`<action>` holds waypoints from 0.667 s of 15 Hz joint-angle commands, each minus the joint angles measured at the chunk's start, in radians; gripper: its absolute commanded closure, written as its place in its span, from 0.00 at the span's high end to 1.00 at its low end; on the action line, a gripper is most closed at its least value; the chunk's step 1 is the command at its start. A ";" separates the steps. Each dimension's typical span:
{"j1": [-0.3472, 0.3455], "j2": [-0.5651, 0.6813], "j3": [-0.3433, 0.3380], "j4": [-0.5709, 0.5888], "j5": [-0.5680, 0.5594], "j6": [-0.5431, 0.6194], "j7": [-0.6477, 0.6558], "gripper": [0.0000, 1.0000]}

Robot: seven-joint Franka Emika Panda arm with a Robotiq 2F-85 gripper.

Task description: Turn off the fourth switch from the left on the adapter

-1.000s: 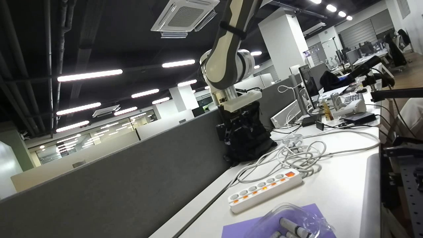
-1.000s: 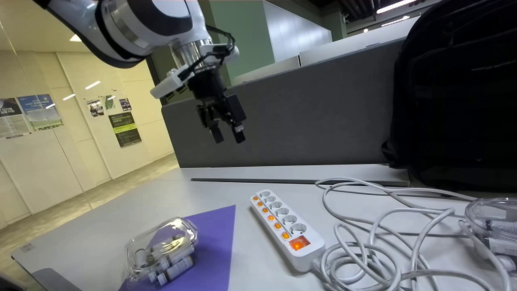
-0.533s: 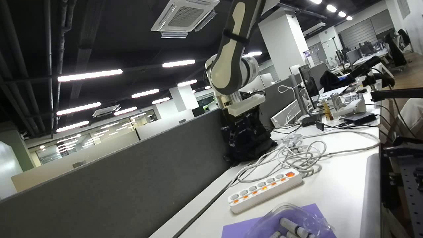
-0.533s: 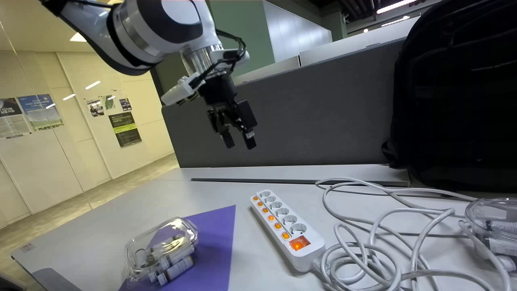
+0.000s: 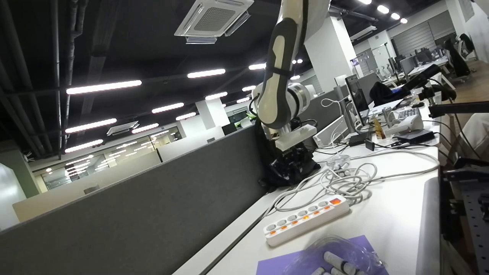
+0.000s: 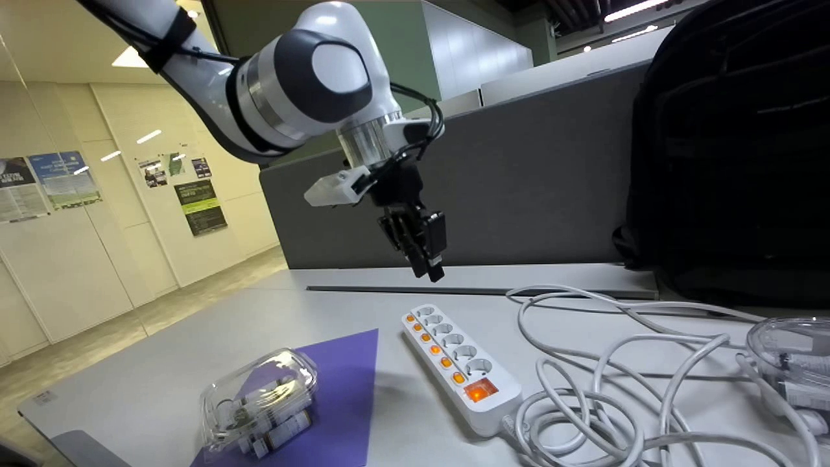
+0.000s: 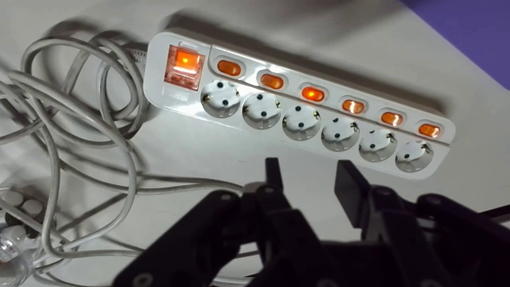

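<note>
The adapter (image 7: pixel 295 99) is a long white power strip lying flat on the table, with a row of sockets beside small orange switches and a larger red switch at its corded end. Counted from the left in an exterior view, the fourth switch (image 5: pixel 305 217) glows brighter than its neighbours; in the wrist view this lit switch (image 7: pixel 313 94) sits mid-row. My gripper (image 6: pixel 428 272) hangs in the air above the strip's far end, tilted and touching nothing. Its fingers (image 7: pixel 350 187) stand partly apart with only bare table showing between them. Against the black backpack its tips are hard to make out in an exterior view.
Tangled white cables (image 6: pixel 609 402) spread from the corded end. A purple sheet (image 6: pixel 347 389) carries a clear container (image 6: pixel 259 402) of vials. Another clear container (image 6: pixel 794 370) lies beyond the cables. A black backpack (image 6: pixel 733 162) leans at the grey partition (image 6: pixel 519 201).
My gripper has come down and moved right in both exterior views, closer to the adapter. Its fingers have drawn nearer to each other. The adapter has stayed where it was.
</note>
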 commanded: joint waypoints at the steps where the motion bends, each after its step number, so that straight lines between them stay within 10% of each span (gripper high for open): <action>1: 0.014 0.071 -0.018 0.035 0.047 0.043 0.016 0.11; 10: 0.031 0.192 -0.015 0.072 0.165 0.055 0.005 0.00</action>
